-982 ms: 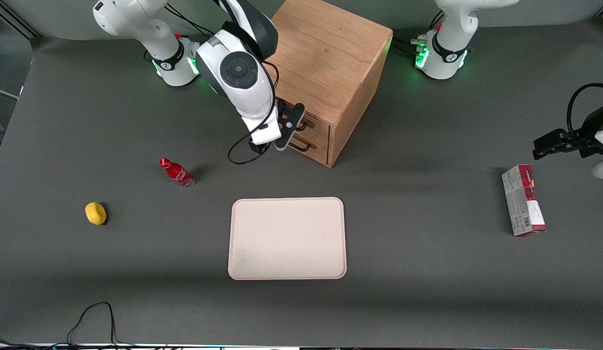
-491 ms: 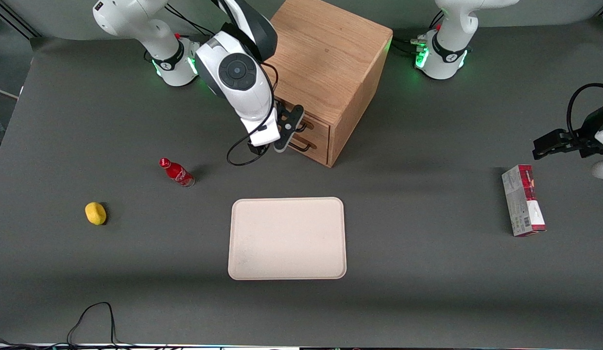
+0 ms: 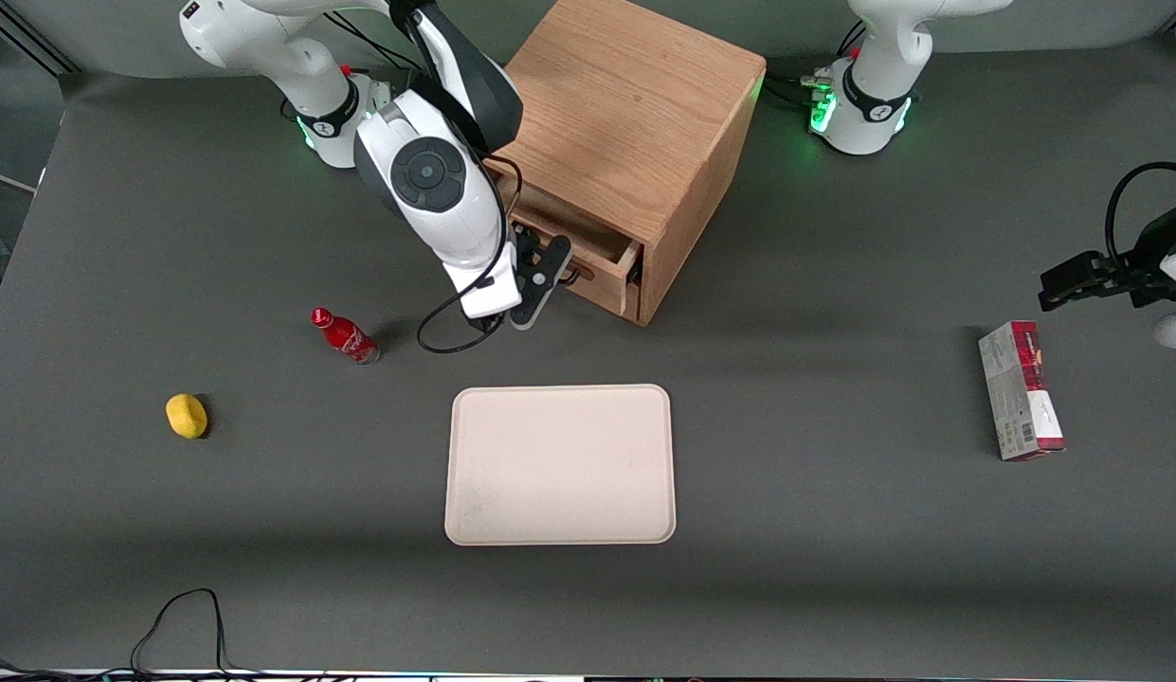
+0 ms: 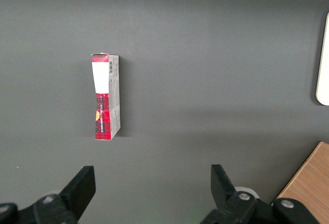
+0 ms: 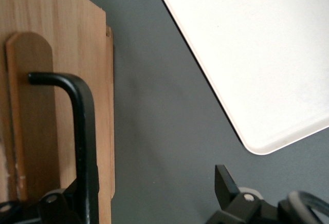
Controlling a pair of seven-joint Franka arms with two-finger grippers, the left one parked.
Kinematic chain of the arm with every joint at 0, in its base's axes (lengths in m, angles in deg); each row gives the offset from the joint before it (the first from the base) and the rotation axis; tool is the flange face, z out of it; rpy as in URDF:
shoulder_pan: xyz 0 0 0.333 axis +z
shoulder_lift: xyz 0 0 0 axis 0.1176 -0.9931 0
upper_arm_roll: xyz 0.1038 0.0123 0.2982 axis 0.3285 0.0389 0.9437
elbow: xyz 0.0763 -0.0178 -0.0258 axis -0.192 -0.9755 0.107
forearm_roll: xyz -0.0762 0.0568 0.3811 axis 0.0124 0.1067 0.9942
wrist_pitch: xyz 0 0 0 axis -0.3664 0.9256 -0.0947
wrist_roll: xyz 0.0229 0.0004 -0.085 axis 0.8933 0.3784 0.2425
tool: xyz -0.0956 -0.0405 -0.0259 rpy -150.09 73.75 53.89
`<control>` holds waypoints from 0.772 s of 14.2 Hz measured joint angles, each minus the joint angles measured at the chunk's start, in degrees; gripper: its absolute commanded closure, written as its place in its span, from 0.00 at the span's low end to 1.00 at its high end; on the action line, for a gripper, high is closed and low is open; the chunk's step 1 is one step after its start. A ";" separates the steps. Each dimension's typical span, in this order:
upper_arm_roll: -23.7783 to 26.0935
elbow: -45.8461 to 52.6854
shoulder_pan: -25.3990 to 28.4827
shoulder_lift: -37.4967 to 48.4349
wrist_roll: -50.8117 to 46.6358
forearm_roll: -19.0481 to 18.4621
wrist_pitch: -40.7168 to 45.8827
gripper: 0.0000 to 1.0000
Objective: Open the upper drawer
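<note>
While the upper drawer [image 3: 602, 284] of the light oak wooden cabinet [image 3: 635, 114] stands partly pulled out, its shallow box juts from the cabinet front and shows a dark strip of open inside along its top. The right arm's gripper [image 3: 540, 284] sits right at the drawer's front, at about eleven o'clock from the pale cream rectangular tray [image 3: 560, 464] and nearer the front camera than the cabinet top.

In the right wrist view the gripper [image 5: 151, 196] has its fingers [image 5: 226, 180] spread wide apart, closed on nothing. The black wire bar handle [image 5: 85, 131] runs down the oak drawer front [image 5: 51, 39] and meets one finger; the other finger hangs apart over the dark grey table [image 5: 154, 131], near the rounded corner of the tray [image 5: 257, 54].

On the table [image 3: 834, 530], a small red bottle with a red cap [image 3: 344, 335] lies at roughly ten o'clock from the tray, toward the working arm's end. A yellow lemon-shaped object [image 3: 187, 416] rests at about eight o'clock from the bottle. A red and grey cardboard box [image 3: 1021, 390] lies toward the parked arm's end, well apart from the tray.
</note>
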 measured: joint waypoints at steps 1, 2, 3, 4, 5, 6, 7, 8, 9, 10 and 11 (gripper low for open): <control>-0.01 0.65 -0.43 -0.48 0.00 0.00 0.07 0.00; -0.02 1.21 -1.02 -0.93 0.13 0.00 0.17 0.00; -0.02 1.83 -1.65 -1.33 0.55 0.00 0.46 0.00; -0.03 2.74 -2.25 -1.85 1.03 0.00 1.31 0.00; -0.03 3.75 -2.75 -2.36 1.33 0.00 2.37 0.00; -0.03 4.73 -3.18 -2.84 1.41 0.00 3.41 0.00; -0.03 5.72 -3.59 -3.26 1.44 0.01 4.32 0.00; -0.04 6.36 -3.89 -3.55 1.45 0.01 4.84 0.00; -0.04 6.75 -4.13 -3.74 1.46 0.01 5.02 0.00; -0.04 6.97 -4.29 -3.89 1.46 0.02 5.15 0.00; -0.03 7.09 -4.38 -4.02 1.47 0.02 5.25 0.00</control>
